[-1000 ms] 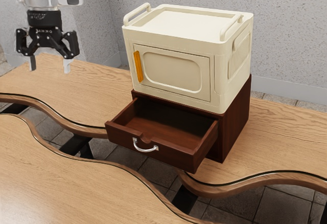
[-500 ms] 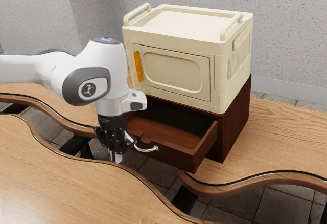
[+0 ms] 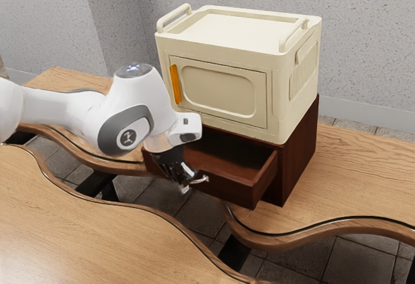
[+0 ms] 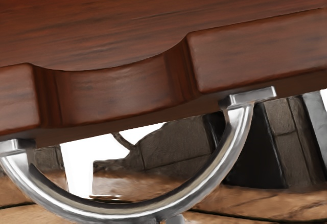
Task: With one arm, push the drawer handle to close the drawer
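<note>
The black gripper (image 3: 183, 181) is at the front of the dark brown drawer (image 3: 228, 190), tilted down against or right beside its silver handle (image 3: 205, 179). My hand hides the handle's left part. The drawer stands partly out of the brown cabinet (image 3: 299, 157), its inside visible. In the wrist view, the curved handle (image 4: 127, 211) spans the lower part of the picture, under the notched front edge of the drawer (image 4: 117, 96).
A cream box (image 3: 220, 89) with an orange door handle (image 3: 175, 84) rests on top of the cabinet. The wooden table (image 3: 353, 167) has wavy edges, and a gap with floor tiles separates it from another wooden top (image 3: 84, 232) in front.
My hand came down from the upper left to the drawer front, then moved toward the exterior view's right and tilted. The drawer has slid a little way into the cabinet.
</note>
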You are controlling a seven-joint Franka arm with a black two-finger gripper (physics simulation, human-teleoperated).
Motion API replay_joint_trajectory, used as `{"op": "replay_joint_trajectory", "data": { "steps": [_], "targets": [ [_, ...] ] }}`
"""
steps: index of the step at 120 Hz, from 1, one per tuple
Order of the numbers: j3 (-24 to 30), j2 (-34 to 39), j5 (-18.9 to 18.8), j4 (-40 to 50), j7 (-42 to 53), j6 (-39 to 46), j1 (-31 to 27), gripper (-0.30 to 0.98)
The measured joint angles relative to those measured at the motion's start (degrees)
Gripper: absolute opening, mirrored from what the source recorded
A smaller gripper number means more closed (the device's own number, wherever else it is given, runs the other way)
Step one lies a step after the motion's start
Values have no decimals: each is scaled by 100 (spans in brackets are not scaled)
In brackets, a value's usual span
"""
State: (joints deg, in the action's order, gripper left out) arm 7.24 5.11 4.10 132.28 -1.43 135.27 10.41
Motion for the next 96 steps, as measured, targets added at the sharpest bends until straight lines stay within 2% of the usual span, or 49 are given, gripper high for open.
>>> {"op": "replay_joint_trajectory", "data": {
  "steps": [43, 96],
  "targets": [
    [-160, -978, -49, -1179, 413, 167, 0, -10],
    [-493, -2118, -70, -2723, 821, -257, 69, -11]
  ]
}}
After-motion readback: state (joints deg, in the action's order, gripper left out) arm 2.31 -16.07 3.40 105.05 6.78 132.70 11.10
